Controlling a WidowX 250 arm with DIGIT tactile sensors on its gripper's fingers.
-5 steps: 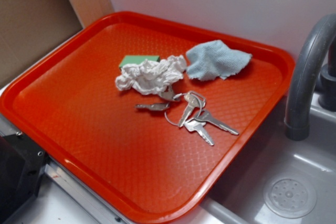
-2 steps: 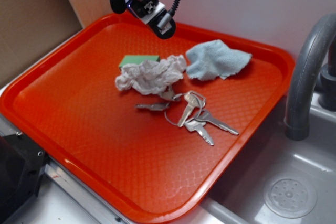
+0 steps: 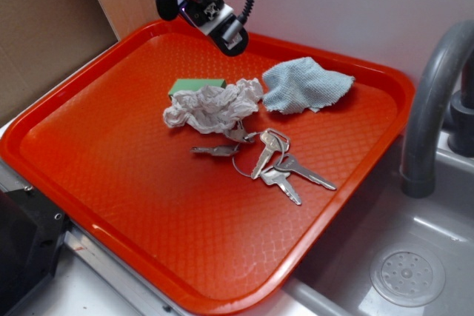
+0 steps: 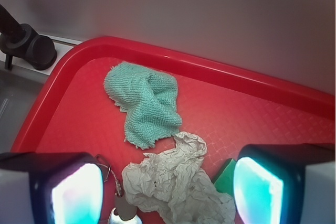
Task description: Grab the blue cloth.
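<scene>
Four things lie on the red tray [image 3: 96, 183]: a green block [image 3: 194, 85], a white crumpled wad [image 3: 211, 107] touching it, a bunch of keys [image 3: 270, 160] nearer the front, and the blue cloth [image 3: 302, 85] just right of the wad. The gripper [image 3: 222, 31] hangs above the tray's far edge, jaws apart, touching nothing.

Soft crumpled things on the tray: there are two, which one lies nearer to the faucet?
The blue cloth, pale blue and fuzzy, lies nearer the faucet, close to the tray's far rim. The white wad is wrinkly, paper-like, beside the green block.
</scene>
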